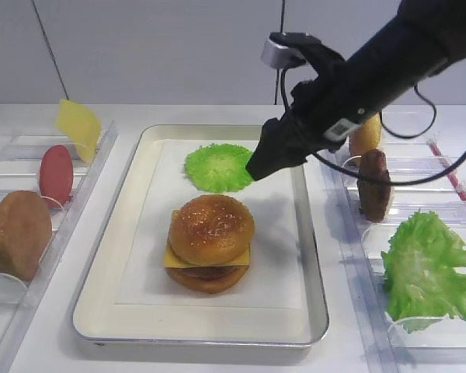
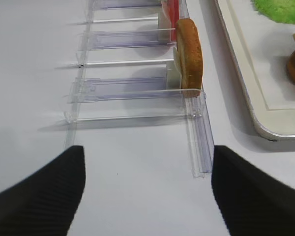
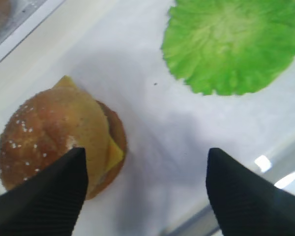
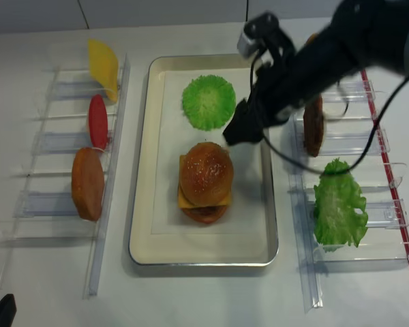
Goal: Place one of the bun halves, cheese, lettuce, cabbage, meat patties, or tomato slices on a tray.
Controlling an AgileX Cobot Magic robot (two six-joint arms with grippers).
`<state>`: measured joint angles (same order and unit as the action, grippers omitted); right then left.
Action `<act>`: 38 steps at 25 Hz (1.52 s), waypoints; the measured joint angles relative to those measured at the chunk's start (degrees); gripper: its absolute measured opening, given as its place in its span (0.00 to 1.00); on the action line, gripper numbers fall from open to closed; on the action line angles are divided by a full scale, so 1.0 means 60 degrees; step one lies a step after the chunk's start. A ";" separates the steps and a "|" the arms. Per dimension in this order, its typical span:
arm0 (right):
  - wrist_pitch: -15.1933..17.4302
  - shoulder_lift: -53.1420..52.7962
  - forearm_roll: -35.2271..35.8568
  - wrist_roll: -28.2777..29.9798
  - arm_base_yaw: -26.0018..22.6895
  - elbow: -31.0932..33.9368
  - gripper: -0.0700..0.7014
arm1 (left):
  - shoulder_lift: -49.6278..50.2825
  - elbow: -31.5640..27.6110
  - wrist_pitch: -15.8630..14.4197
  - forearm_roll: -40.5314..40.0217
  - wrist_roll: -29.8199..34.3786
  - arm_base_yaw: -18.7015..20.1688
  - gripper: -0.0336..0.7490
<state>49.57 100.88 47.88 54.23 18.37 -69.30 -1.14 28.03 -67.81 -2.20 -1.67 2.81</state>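
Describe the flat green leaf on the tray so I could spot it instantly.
Find the silver tray in the middle. Behind the assembled burger lies a flat, round, bright green leaf on the white paper. Unlike the ruffled lettuce standing in the right rack, it lies flat.

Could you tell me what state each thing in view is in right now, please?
Right hand: open, empty, above the tray.
Left hand: open, empty, over the table.
Tray: holds burger and cabbage.
Bun top: stacked on the cheese.
Cabbage leaf: flat on the paper.
Lettuce: upright in the right rack.
Tomato slice: upright in the left rack.
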 joint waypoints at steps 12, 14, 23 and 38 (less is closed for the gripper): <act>0.3061 0.0068 -0.6092 -0.5915 0.0000 -0.4333 0.68 | 0.0000 0.0000 0.0000 0.0000 0.0000 0.0000 0.67; 0.3380 0.0021 -0.6642 -0.6351 0.0000 -0.4576 0.68 | 0.0000 0.0000 0.0000 0.0000 0.0000 0.0000 0.67; 0.3403 -0.2449 -0.6750 -0.6805 -0.0012 -0.3240 0.68 | 0.0000 0.0000 0.0000 0.0000 0.0000 0.0000 0.67; 0.2860 -0.7732 -0.7100 -0.7675 -0.0012 0.0628 0.68 | 0.0000 0.0000 0.0000 0.0000 0.0000 0.0000 0.67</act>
<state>66.73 54.49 5.28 8.18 18.29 -65.54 -1.14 28.03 -67.81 -2.20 -1.67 2.81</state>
